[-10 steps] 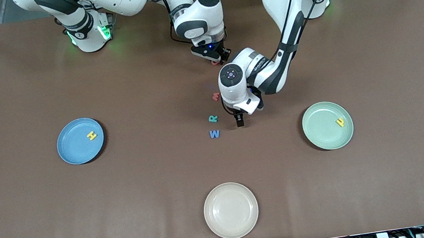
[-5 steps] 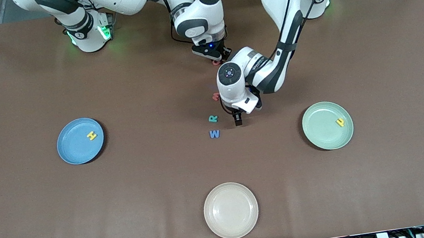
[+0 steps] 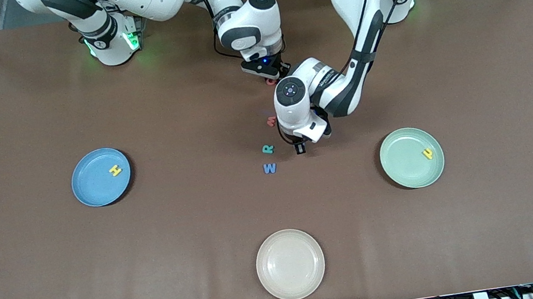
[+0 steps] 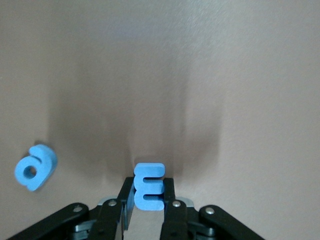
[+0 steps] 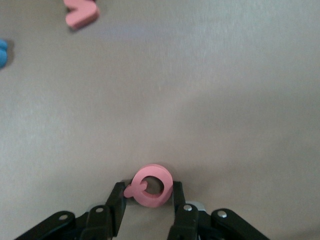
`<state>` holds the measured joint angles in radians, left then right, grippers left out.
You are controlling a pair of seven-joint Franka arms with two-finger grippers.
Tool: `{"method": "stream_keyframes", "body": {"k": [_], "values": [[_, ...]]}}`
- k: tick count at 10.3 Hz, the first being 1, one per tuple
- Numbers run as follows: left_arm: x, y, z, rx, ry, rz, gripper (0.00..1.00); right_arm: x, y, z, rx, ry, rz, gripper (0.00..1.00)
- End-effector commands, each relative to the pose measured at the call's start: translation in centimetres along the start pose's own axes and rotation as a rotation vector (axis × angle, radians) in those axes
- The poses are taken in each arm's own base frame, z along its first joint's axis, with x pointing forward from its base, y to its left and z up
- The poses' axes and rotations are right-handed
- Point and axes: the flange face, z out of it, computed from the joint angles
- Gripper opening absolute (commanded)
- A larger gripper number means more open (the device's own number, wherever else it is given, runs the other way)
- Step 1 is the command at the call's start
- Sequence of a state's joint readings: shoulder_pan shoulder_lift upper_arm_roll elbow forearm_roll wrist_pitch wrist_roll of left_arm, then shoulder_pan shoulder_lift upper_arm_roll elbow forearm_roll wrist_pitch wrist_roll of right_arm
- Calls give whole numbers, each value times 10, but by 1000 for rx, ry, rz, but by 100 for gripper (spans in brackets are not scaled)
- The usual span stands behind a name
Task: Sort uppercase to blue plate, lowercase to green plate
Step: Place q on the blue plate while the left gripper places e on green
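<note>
The left claw (image 4: 148, 210) is pinching a blue m (image 4: 149, 186) by its sides, flat between its fingers, low over the middle of the counter (image 3: 490, 222) beside the teal R (image 3: 268, 148), probably so the thin foam lifts cleanly toward the green plate (image 3: 408, 171), where the yellow y (image 3: 426, 153) is already lying. The right claw (image 5: 148, 205) is gripping the red Q (image 5: 151, 185) the same way, nearer the robot bases, judged bound for the blue plate (image 3: 92, 192) holding the yellow H (image 3: 115, 170). The blue W (image 3: 269, 168), red m (image 3: 271, 120) and blue e-like letter (image 4: 34, 167) are waiting loose on the counter
</note>
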<state>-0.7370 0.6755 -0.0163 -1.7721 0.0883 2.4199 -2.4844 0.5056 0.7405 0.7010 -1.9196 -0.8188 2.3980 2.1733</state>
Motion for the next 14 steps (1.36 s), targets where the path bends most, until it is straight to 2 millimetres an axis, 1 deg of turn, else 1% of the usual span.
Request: {"method": "stream_keyframes", "body": {"k": [1, 2, 3, 4, 6, 7, 8, 9, 10, 11, 12, 13, 14], "values": [[34, 34, -35, -66, 9, -74, 0, 26, 5, -1, -41, 23, -41, 27], [53, 54, -51, -85, -1, -104, 0, 36, 7, -8, -48, 7, -50, 24], [78, 77, -63, -97, 3, -114, 0, 46, 8, -17, -62, -25, -71, 24], [101, 95, -71, -99, 7, -101, 0, 57, 10, -25, -87, -54, -109, 24], [161, 133, -81, -87, 24, -83, 0, 83, 21, -34, -181, -104, -213, 24], [191, 149, -79, -78, 33, -77, 0, 103, 32, -36, -205, -134, -264, 24], [219, 162, -76, -69, 40, -66, 0, 124, 46, -37, -216, -158, -318, 24], [242, 170, -72, -53, 51, -59, 0, 144, 59, -36, -238, -176, -358, 24], [260, 175, -69, -31, 64, -48, 0, 163, 68, -35, -270, -189, -399, 24], [273, 179, -68, -20, 67, -38, 0, 182, 80, -34, -311, -204, -437, 24], [281, 181, -66, -15, 69, -42, 0, 203, 95, -33, -340, -229, -476, 24], [283, 180, -62, -11, 72, -38, 99, 227, 107, -36, -331, -267, -464, 24], [282, 179, -61, -6, 73, -31, 100, 252, 124, -38, -338, -293, -501, 24]]}}
